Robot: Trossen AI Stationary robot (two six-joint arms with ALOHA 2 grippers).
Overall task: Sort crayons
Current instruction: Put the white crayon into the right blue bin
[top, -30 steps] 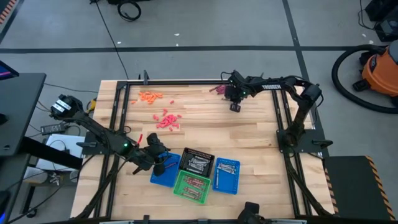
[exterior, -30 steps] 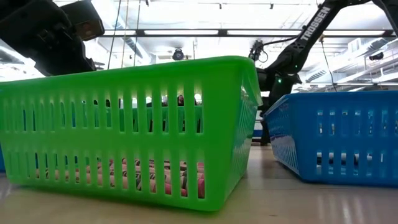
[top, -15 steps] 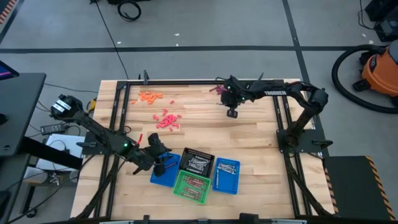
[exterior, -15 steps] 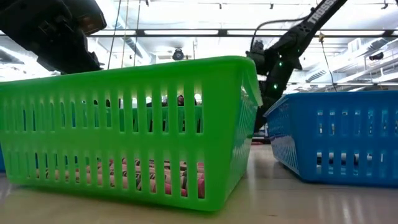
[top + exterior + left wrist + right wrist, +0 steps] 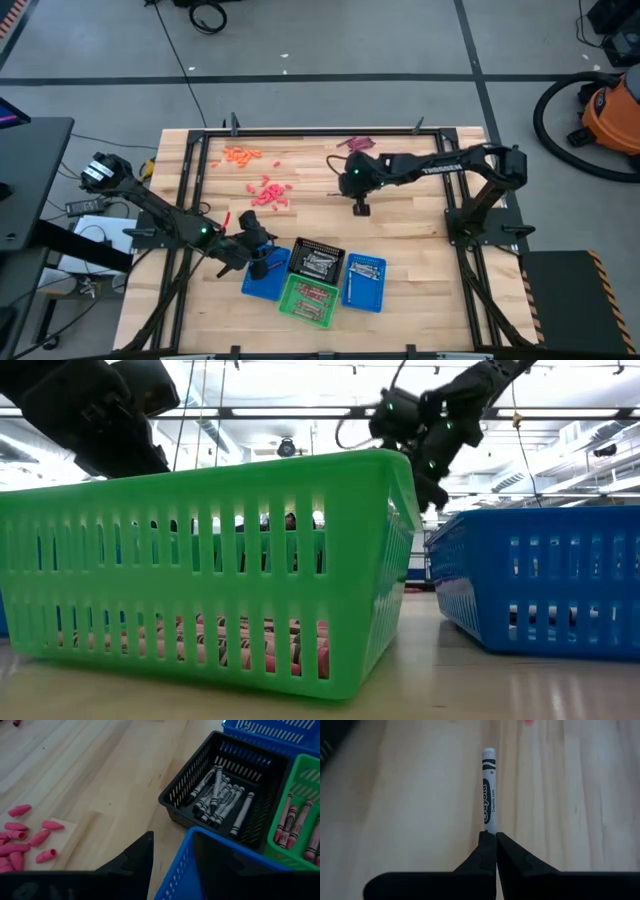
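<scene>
from my remote seat, nearest in the low view is a green basket (image 5: pixel 210 560) filling the left and centre of the frame, with reddish crayons (image 5: pixel 250 645) lying along its bottom. a blue basket (image 5: pixel 540 575) sits at the right of that frame.

in the high view, four baskets cluster at the lower centre of the wooden table (image 5: pixel 400 230): the green one lowest, a black basket (image 5: pixel 316 259) just above it holding silvery-grey crayons (image 5: pixel 318 262), and a blue basket on each side. the left gripper (image 5: pixel 258 250) hangs over the left blue basket (image 5: pixel 262 282). in the left wrist view its dark fingers (image 5: pixel 135 857) stand apart with that basket's rim between them, holding nothing that i can see; beyond them the black basket shows its grey crayons, and the green basket's crayons sit at the right edge.

further up the table, the right gripper (image 5: pixel 359 207) is just above the middle of the frame, over bare wood. in the right wrist view its fingers are pinched together on one end of a silvery-grey crayon (image 5: pixel 489 790), which sticks straight out from the tips.

left of it, pinkish-red pieces (image 5: pixel 268 192) lie scattered; an orange bunch (image 5: pixel 240 154) sits toward the upper left of the table. a small dark maroon pile (image 5: pixel 355 143) lies near the top edge, centre.
</scene>
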